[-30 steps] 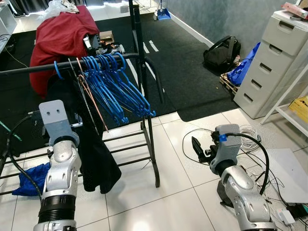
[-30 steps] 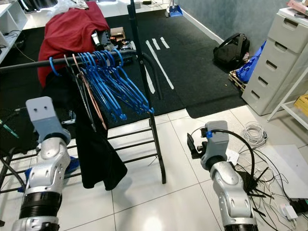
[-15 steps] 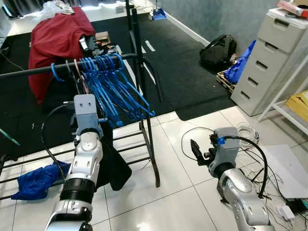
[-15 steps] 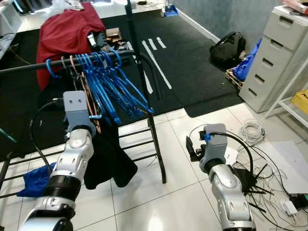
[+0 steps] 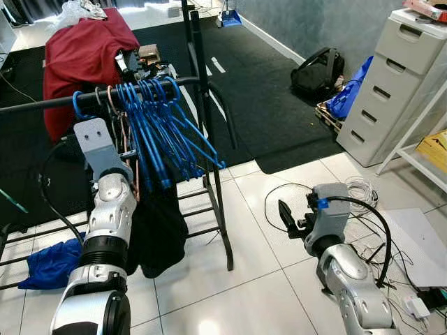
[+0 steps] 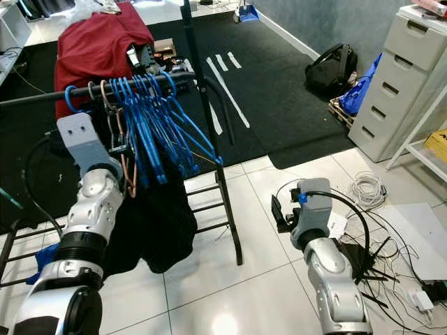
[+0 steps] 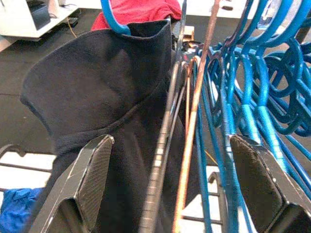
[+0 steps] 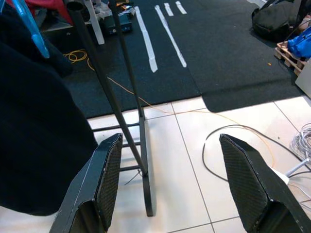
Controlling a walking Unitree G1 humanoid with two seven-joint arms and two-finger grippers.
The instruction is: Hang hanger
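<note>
At the rack's left, the hanger (image 7: 192, 121) with its black garment (image 5: 157, 230) already hangs on the rail (image 5: 42, 102) among blue hangers (image 5: 164, 125). Left gripper (image 7: 167, 179) spread wide around it, gripping nothing; withdrawal probably remains. Right gripper (image 8: 170, 179) wide, empty, near-right.

No legible text or labels anywhere.

rail's (image 5: 42, 102) left end cut off
</note>
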